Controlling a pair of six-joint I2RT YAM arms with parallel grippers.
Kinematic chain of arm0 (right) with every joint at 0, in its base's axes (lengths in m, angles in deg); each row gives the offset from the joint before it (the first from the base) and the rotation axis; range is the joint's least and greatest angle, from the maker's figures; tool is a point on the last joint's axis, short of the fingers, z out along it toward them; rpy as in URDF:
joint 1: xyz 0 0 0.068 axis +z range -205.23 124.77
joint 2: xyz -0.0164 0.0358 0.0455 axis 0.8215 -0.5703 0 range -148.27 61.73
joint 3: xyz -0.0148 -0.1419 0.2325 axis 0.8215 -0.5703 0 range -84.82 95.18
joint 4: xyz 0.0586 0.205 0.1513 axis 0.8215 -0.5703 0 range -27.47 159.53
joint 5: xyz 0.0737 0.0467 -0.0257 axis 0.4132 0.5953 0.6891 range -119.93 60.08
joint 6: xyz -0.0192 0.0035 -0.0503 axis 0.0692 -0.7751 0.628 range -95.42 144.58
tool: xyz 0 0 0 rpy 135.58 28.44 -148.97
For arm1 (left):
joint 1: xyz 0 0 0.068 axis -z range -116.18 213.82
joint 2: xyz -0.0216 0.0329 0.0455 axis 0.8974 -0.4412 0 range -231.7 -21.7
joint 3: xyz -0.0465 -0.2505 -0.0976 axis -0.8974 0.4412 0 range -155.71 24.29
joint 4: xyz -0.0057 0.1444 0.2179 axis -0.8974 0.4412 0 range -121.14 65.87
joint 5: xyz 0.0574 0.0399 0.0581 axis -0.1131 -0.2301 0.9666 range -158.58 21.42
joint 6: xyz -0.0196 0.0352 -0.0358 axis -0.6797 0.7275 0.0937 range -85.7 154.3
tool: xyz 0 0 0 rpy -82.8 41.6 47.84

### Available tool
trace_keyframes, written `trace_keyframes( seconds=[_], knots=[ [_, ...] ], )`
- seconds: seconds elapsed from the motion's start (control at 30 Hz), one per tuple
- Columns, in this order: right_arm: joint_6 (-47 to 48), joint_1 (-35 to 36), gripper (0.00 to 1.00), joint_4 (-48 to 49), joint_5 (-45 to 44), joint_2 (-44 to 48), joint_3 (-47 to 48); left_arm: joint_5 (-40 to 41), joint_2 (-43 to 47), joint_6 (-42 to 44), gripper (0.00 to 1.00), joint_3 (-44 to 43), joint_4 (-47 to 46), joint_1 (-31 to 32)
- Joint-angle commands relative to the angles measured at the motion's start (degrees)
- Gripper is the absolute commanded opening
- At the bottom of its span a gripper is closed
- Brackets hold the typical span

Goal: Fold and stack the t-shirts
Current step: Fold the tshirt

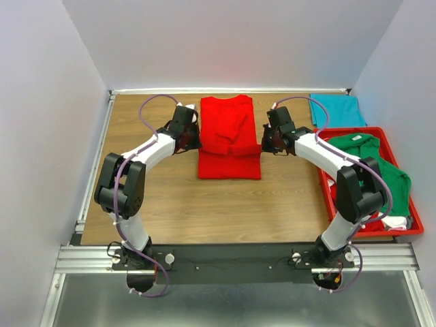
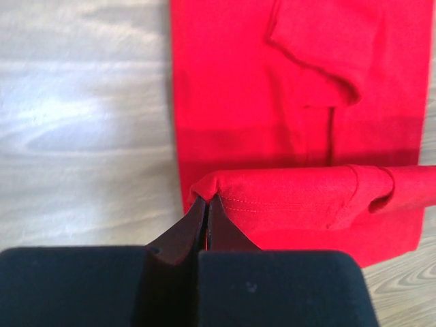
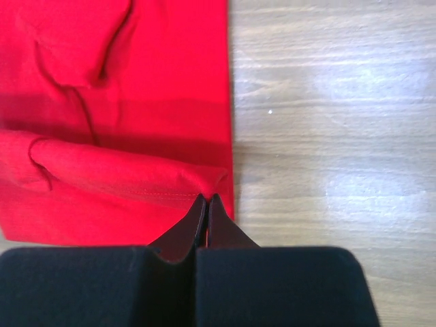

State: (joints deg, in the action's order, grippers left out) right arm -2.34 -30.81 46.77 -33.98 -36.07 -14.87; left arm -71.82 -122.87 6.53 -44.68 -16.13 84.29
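- In the upper middle of the top view, flat on the wooden table (image 1: 170,197): the red shirt (image 1: 229,136), sleeves turned inward, narrowed to a long rectangle.
- At the shirt's left edge, the left gripper (image 2: 206,201): fingers pressed fully together on the corner of a raised, stitched edge, with no gap and red cloth bunched at the tips.
- At the shirt's right edge, the right gripper (image 3: 206,199): clamped in the same way on the opposite corner of that same edge.
- Between the two grips: a taut band of cloth, lifted clear of the layer beneath and casting a dark shadow across it.
- Held at both corners, most likely, to keep the edge straight and level so the fold lands square rather than skewed.
- Judged as mid-fold: raised edge not yet laid down, stacking not yet begun for this shirt.
- In the upper right of the top view, flat on the table: a teal shirt (image 1: 336,110), probably placed there as the base of the stack.
- Along the right side: a red tray (image 1: 413,219) holding a crumpled green shirt (image 1: 371,160), apparently waiting its turn.
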Motion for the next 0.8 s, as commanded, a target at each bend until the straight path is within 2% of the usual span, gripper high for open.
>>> trace_keyframes(
  seconds=[0.0,0.3,0.77],
  knots=[
    [1.87,-1.48,0.01,0.96,-2.36,-1.86,1.24,1.66,-1.75,2.02,0.0,-2.75,-2.0,-0.78],
    [2.48,-1.84,0.01,3.43,-1.57,-5.38,1.59,2.72,-5.53,1.14,0.0,-3.1,-3.05,-0.87],
    [3.71,-1.84,0.01,5.1,-0.78,-7.32,3.17,6.14,-4.92,-2.46,0.0,0.67,-5.6,-1.57]
  ],
)
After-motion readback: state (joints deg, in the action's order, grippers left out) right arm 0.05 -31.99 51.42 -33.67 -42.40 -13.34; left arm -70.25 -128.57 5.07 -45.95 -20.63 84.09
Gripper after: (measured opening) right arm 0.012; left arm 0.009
